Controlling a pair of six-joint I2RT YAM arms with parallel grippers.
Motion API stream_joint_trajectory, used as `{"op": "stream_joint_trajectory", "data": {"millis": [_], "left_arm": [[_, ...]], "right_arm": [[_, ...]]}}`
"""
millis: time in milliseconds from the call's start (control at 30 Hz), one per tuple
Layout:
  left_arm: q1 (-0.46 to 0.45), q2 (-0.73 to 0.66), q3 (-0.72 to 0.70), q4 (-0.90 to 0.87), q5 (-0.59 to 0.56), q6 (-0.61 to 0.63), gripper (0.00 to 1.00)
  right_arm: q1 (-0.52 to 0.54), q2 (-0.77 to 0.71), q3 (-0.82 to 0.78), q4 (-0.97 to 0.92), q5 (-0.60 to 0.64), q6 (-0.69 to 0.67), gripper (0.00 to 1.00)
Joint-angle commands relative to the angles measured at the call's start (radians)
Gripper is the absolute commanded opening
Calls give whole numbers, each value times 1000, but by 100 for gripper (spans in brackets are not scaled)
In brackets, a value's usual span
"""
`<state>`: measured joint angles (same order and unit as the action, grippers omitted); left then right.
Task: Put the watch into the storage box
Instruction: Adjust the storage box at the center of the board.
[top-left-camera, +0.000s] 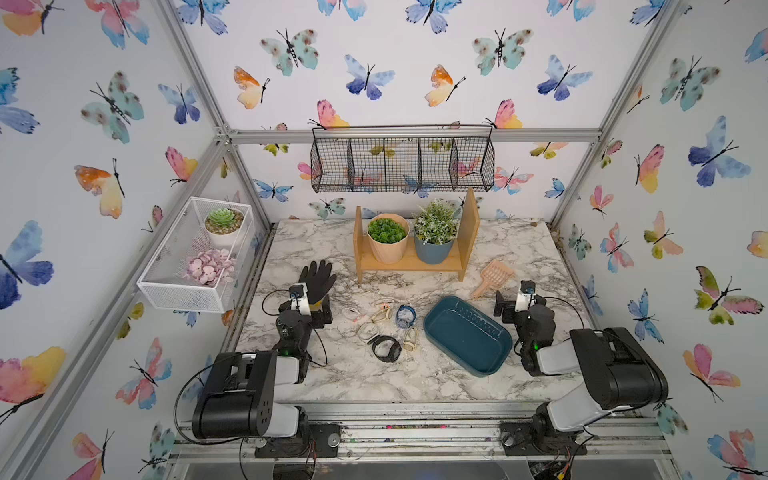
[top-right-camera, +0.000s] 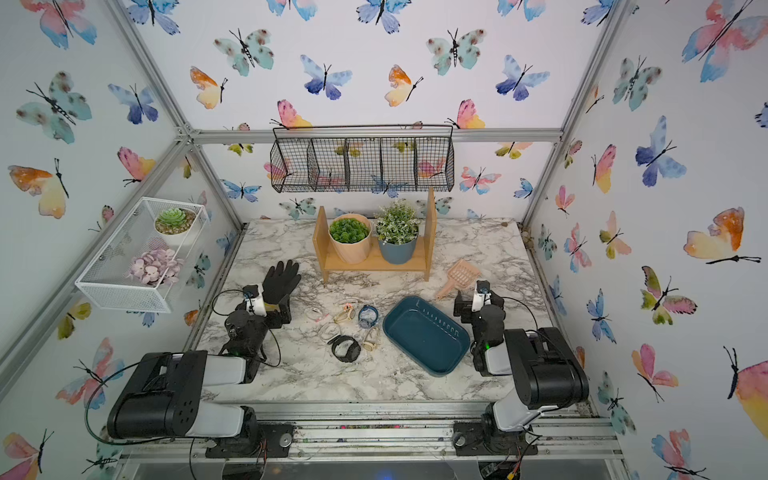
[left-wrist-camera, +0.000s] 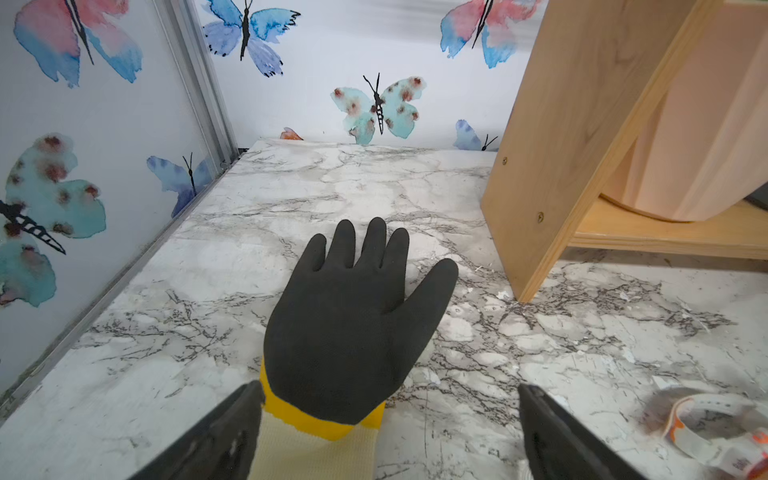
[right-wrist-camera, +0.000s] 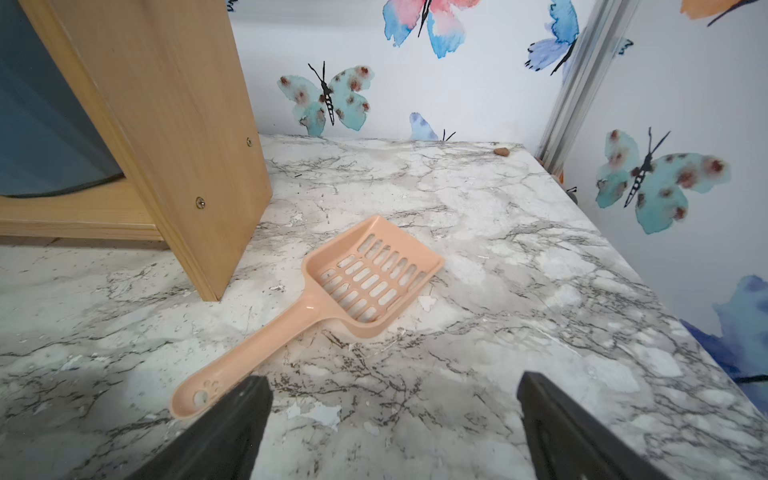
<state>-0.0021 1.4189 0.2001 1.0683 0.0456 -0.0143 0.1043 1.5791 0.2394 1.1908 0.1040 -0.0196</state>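
1. Butterfly wallpaper covers every wall, and your marble-look surface (top-left-camera: 332, 374) fills the middle of both top views, with both arms coming in from the bottom edge.
2. Your storage box (top-left-camera: 467, 345) is the teal tray lying flat and angled, just right of centre.
3. The watches are bunched just left of it, all on the surface outside the box. The black watch (top-left-camera: 387, 349) is lowest in frame. A blue watch (top-left-camera: 405, 316) sits above it, near the box's upper-left corner. Two beige watches (top-left-camera: 410, 338) are close by, and a white-and-orange watch (left-wrist-camera: 706, 428) is furthest left.
4. Your left end effector (left-wrist-camera: 388, 388) has its jaws spread wide and isn't pinching anything. The black glove (top-left-camera: 318, 276) lies flat with its yellow cuff between the jaws. I can't tell if they touch it.
5. Your right end effector (right-wrist-camera: 390, 378) is spread wide too, holding nothing, up and to the right of the box. The peach scoop (right-wrist-camera: 365, 286) lies just ahead of it.
6. At upper centre, a wooden shelf (top-left-camera: 415, 264) holds two potted plants. A black wire basket (top-left-camera: 403, 164) hangs above it, and a white mesh basket (top-left-camera: 174, 286) is on the left wall.
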Motion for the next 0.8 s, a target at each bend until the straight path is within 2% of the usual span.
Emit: {"op": "stream_joint_trajectory", "data": {"millis": [0, 767], "left_arm": [[-4, -12, 12, 1, -22, 9, 98], [-2, -12, 12, 1, -20, 7, 98]], "right_arm": [[2, -7, 14, 3, -21, -3, 99], [-18, 1, 37, -34, -66, 3, 99]]}}
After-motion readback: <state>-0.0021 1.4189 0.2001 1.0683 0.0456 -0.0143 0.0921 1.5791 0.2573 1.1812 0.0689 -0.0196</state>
